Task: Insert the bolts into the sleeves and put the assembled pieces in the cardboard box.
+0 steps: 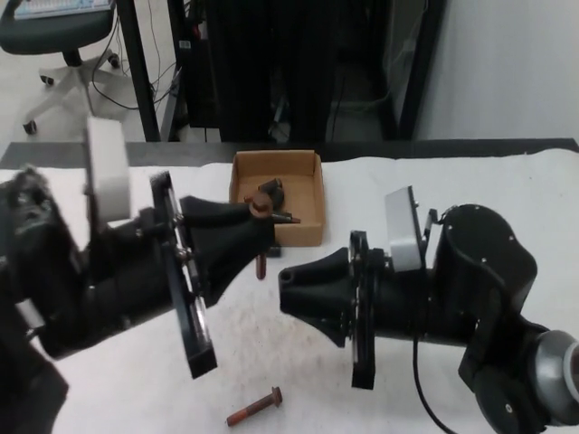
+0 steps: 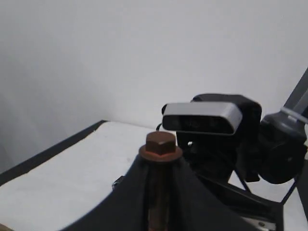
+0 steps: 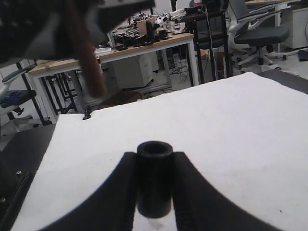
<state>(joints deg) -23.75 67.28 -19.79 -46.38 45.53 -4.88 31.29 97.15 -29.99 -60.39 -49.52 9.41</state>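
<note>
Clamping the bolt [image 2: 160,144] in the left gripper [image 1: 261,226], fingers closed just under the head, shank hanging free below. Pinching the sleeve [image 3: 155,183] in the right gripper [image 3: 155,161], fingers tight on its sides. Near each other, not yet touching. Likely trouble: missing the bore, catching the rim, twisting the bolt in the grip or dropping it to the bench [image 1: 452,181]. Blame any tilt between shank and bore. From the right wrist view, getting the open bore with the shank beyond. From the high view, getting the gap between tip and sleeve, the box [image 1: 303,235] behind, a spare bolt [image 1: 255,409] nearer the camera.
</note>
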